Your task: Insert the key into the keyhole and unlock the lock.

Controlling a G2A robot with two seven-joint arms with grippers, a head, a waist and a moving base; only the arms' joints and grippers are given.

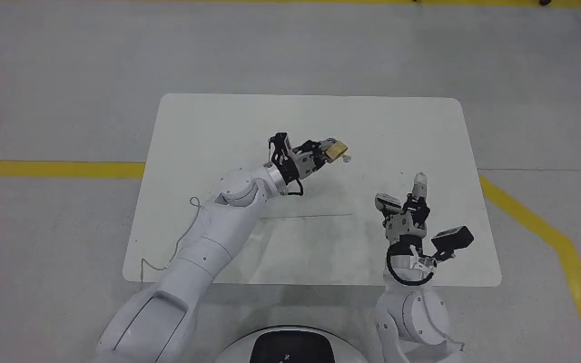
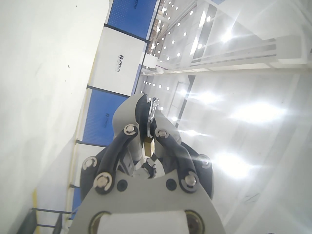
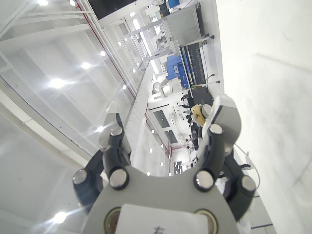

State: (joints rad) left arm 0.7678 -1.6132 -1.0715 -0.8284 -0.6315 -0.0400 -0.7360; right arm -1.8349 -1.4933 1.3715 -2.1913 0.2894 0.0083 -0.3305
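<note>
I see the left gripper (image 1: 325,152) clamped on the lock (image 1: 337,148) over the desk (image 1: 227,136) middle, its long axis toward the right edge. The right gripper (image 1: 402,192) is spread wide and holds nothing, near the right edge.

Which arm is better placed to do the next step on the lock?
Probably right: the right gripper is open and empty, while the left gripper is shut on the lock.
</note>
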